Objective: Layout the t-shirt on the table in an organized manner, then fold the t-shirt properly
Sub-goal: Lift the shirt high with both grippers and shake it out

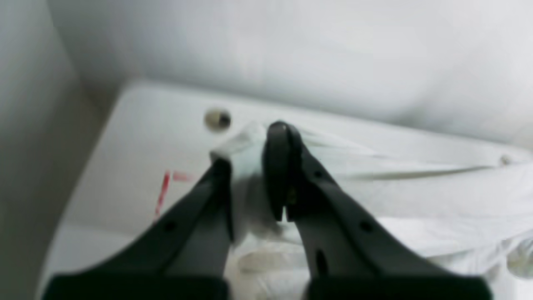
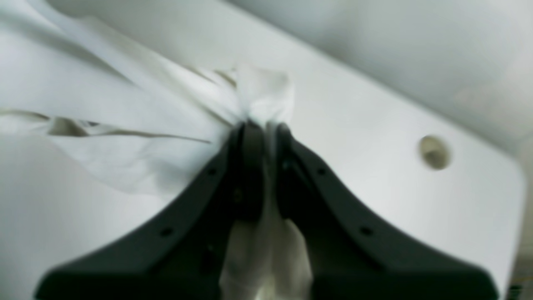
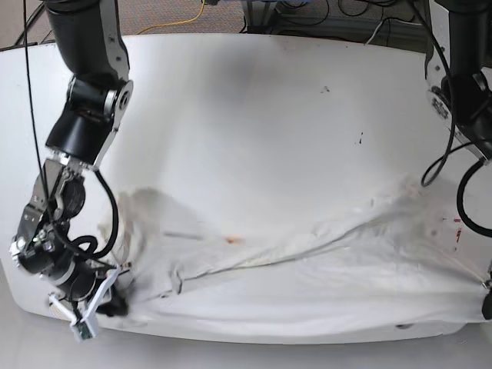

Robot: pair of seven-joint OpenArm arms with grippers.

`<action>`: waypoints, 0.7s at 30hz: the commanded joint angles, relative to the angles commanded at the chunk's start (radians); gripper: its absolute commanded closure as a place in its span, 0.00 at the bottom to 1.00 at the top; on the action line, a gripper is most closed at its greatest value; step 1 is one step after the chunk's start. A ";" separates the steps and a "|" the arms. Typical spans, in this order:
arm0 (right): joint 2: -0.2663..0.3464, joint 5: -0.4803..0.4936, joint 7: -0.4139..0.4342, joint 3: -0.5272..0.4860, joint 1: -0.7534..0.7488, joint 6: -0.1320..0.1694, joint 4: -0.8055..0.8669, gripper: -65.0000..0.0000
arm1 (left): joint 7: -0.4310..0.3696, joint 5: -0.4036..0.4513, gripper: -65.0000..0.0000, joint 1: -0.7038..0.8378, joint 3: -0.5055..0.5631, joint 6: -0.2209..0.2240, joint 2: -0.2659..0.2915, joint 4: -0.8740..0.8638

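Two pincers, one stretched shirt: the right pincer (image 2: 261, 125) is clamped tight on a bunched fold of the t-shirt (image 3: 307, 269), cloth squeezed between its black jaws and spilling out behind them, while the left pincer (image 1: 250, 143) pinches a corner of the same garment near a grey grommet hole (image 1: 217, 119) and a red tape mark (image 1: 163, 192). In the base view the off-white tee lies along the near edge of the white bench (image 3: 254, 115), drawn out sideways between the two arms, the right arm low at that view's left corner and the left arm barely in frame at its far right edge. The spreading stage looks under way rather than complete. A long diagonal ridge runs through the cloth, the end near the right arm is heaped and wrinkled, and only a small speck of orange shows, so the printed side seems mostly hidden or turned under. No clear outline of sleeves, collar or hem can be made out. Judged from this, the shirt has been pulled roughly full length but not yet flattened, and no fold has begun. Smoothing the creases, squaring the garment on the bench and every fold of the task appear yet to be done.
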 joint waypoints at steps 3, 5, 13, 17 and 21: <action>0.020 -0.002 -0.026 -0.017 0.114 0.000 -0.006 1.00 | 0.021 0.002 0.99 -0.129 0.002 0.000 -0.006 -0.009; 0.038 -0.003 -0.035 -0.048 0.167 0.000 -0.006 1.00 | 0.028 0.003 0.99 -0.196 0.009 0.000 -0.017 -0.011; 0.083 0.000 -0.037 -0.167 0.354 0.000 -0.049 1.00 | 0.026 0.003 0.99 -0.450 0.094 0.000 -0.038 -0.101; 0.098 -0.002 -0.037 -0.204 0.400 0.000 -0.097 1.00 | 0.025 0.003 0.99 -0.552 0.095 0.000 -0.043 -0.210; 0.098 -0.002 -0.041 -0.224 0.362 0.000 -0.081 1.00 | 0.025 0.002 0.99 -0.577 0.095 0.000 -0.043 -0.273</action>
